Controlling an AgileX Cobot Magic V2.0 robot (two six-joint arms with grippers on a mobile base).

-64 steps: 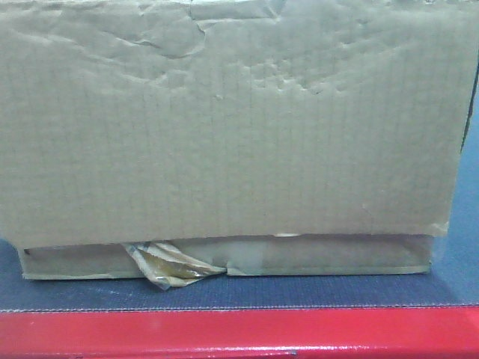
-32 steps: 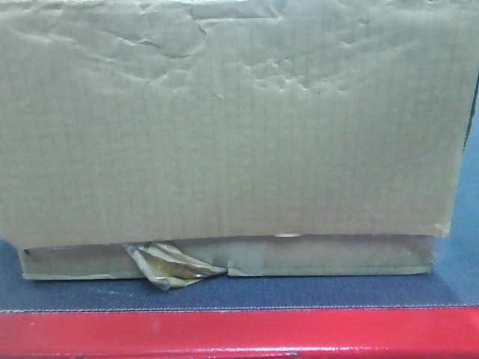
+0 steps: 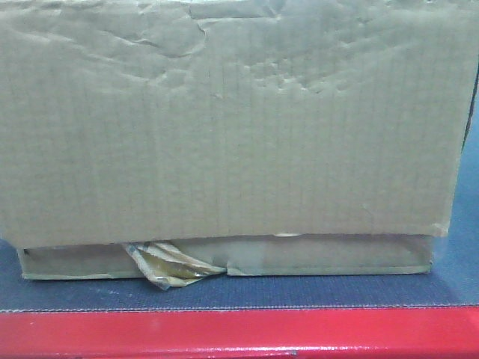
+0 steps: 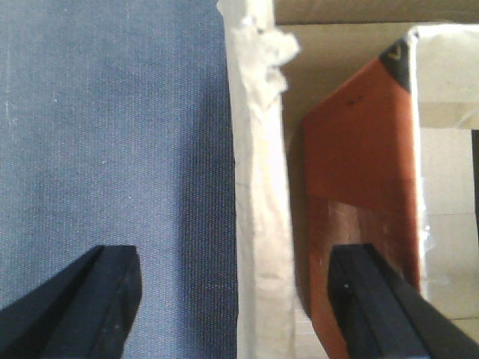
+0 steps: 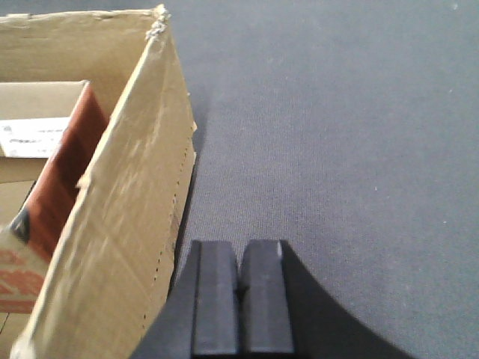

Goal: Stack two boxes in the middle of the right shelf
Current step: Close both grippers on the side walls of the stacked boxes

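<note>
Box (image 3: 224, 127) atop flat box (image 3: 337, 256)

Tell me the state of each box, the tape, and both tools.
Tall cardboard box: open-topped, stacked on top.
Flat cardboard box: lying beneath the tall one.
Tape strip: ragged, peeling loose.
Left tool: open, straddling the tall box's wall.
Right tool: shut, empty, outside the wall.

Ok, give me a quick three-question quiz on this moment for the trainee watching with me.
1. True or false: the right hand is shut.
2. The open left hand sits: A astride the box wall; B wholly inside the box; C wholly outside it.
3. Fill in: in the front view, the tall box rests on the ___.

Key: 1 true. 2 A. 3 thin flat box.
</note>
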